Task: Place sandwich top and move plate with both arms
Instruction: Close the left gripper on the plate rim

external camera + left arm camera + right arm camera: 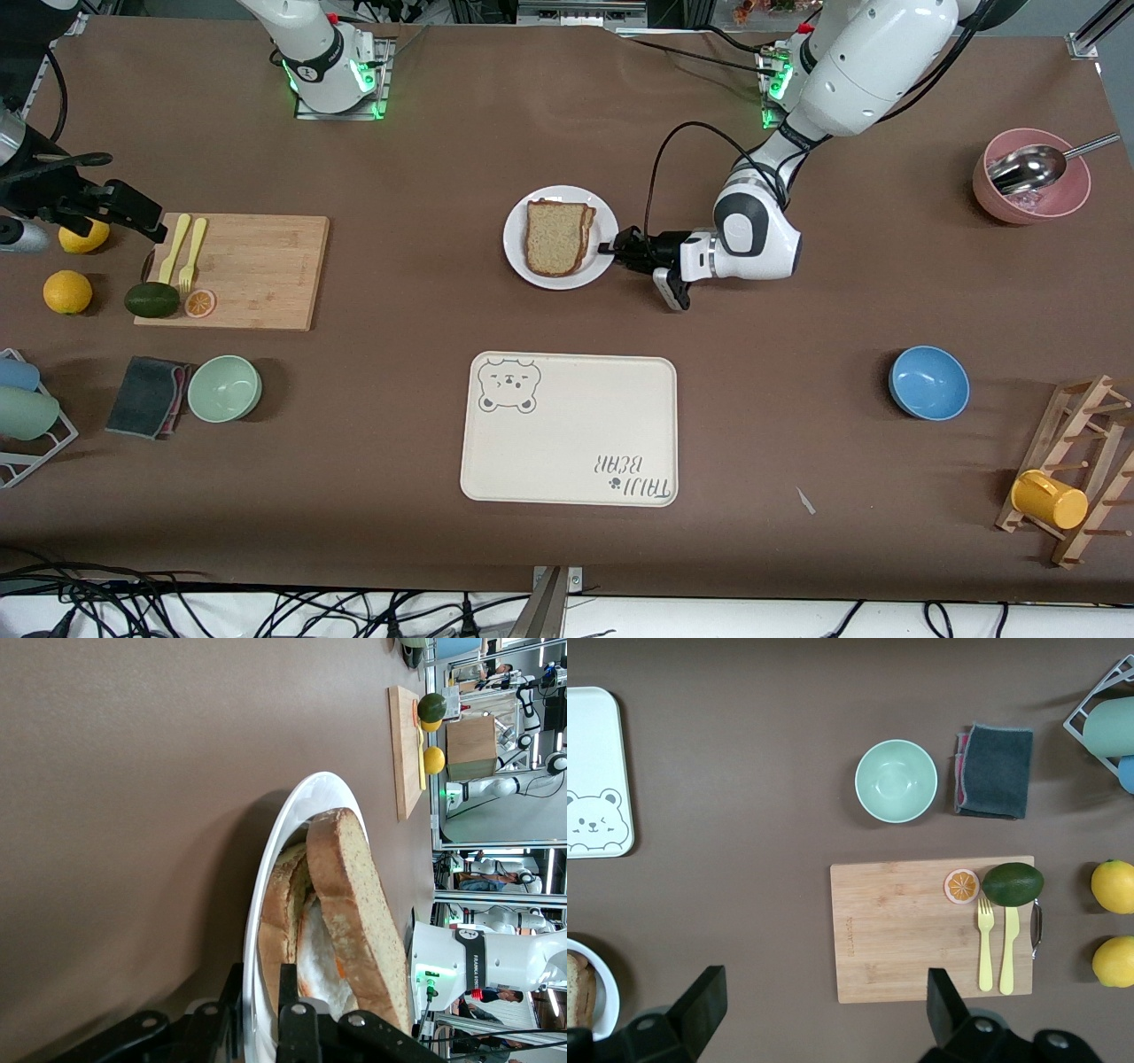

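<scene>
I saw the left gripper [609, 248] closing on the plate [518, 235] rim, mid-table, with the sandwich top [556, 236] on it; the right gripper [824, 1005] waited, fingers apart, over the cutting board [257, 275].

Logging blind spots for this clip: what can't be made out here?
- Sandwich filling: front view, sandwich top covers it; left wrist view shows only a white-orange sliver.
- Left gripper contact with plate rim: the left wrist view shows its fingertips at the rim, but not whether they touch it.
- Pink bowl contents: ladle hides them.
</scene>
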